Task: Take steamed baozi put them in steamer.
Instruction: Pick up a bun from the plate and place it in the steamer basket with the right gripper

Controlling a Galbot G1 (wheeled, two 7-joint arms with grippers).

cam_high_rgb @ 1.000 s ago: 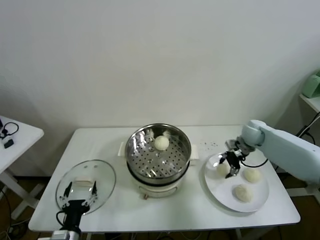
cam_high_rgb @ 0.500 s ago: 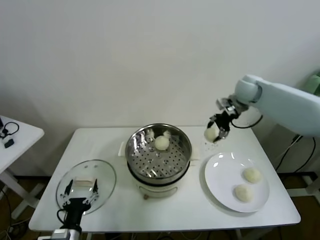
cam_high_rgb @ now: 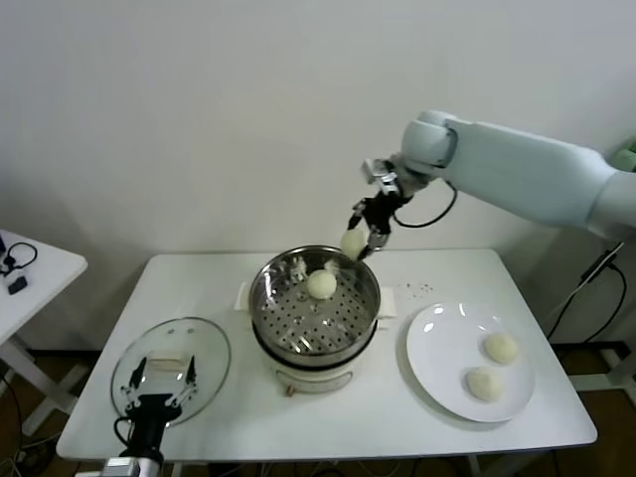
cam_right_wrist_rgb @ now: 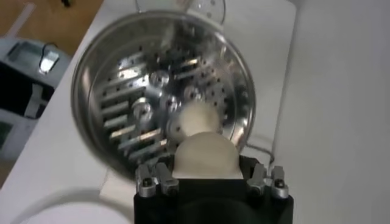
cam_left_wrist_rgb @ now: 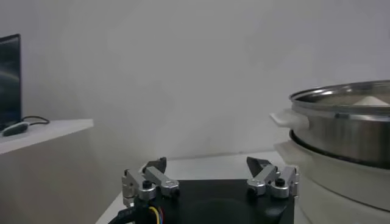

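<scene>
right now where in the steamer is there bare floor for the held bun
The steamer floor is bare across its front and left. One baozi crowds the back right, below where the right gripper holds the held bun.

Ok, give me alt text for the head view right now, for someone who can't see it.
The right gripper holds a steamed baozi in the air above the far rim of the steamer, which already has one baozi inside. Two more buns lie on the white plate to its right; the left gripper rests open over the glass lid.
</scene>
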